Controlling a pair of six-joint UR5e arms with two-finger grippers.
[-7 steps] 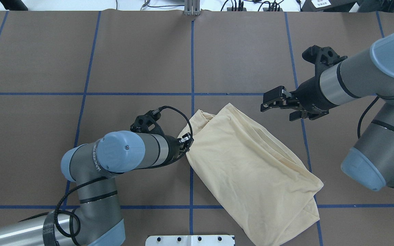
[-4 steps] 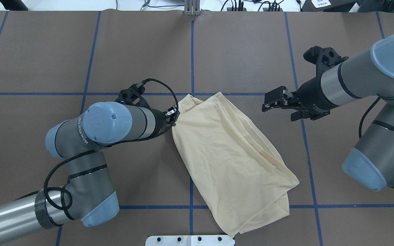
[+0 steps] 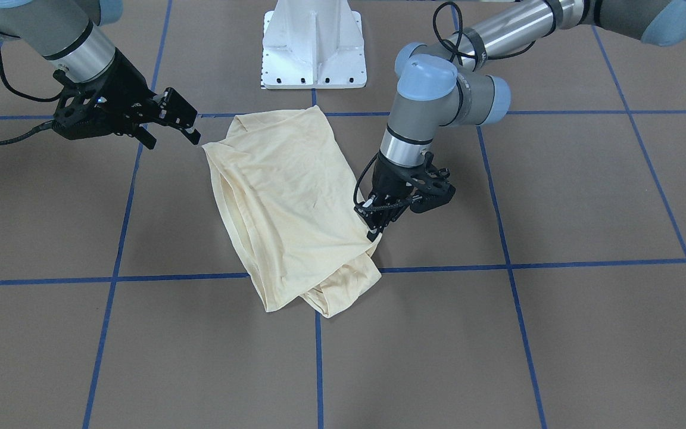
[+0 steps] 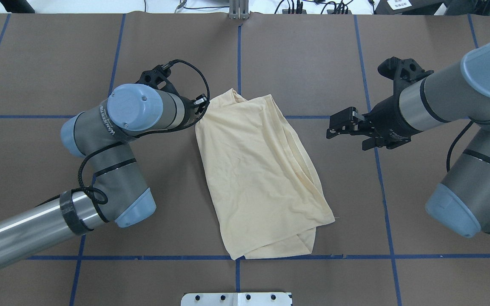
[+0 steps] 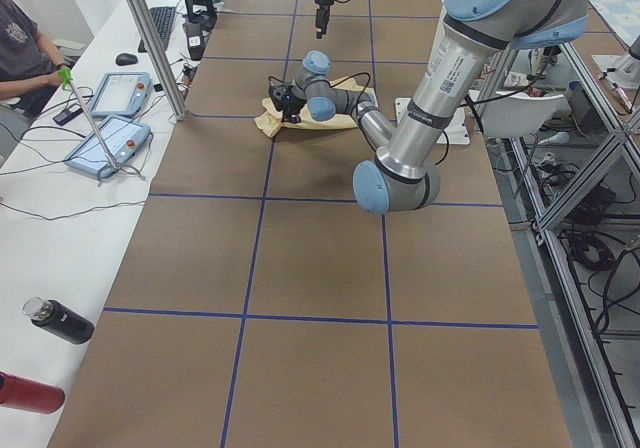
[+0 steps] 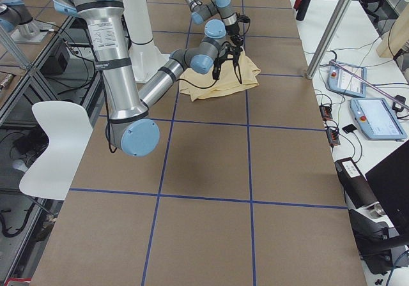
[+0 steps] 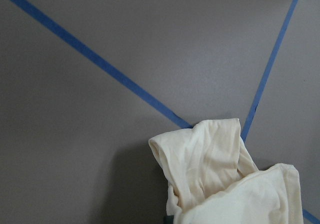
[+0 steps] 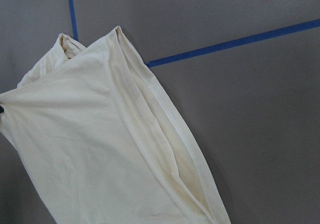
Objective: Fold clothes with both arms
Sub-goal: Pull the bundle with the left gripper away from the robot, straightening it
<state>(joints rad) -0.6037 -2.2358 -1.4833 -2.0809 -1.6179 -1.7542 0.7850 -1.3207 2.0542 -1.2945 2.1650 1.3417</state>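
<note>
Cream T-shirt [image 4: 257,170] is lying on the desk [image 4: 313,63], left hand [image 3: 374,229] pinching its far corner, right hand [image 3: 175,143] hovering open.

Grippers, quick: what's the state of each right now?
Left black two-finger gripper: jaws shut on an edge of the pale cream-yellow thin-fabric shirt.
Right black two-finger gripper: jaws open, empty, apart from the shirt.

Plain cream-yellow shirt [image 4: 262,170] on a brown table [image 4: 58,63] gridded with blue tape [image 4: 239,55].
</note>
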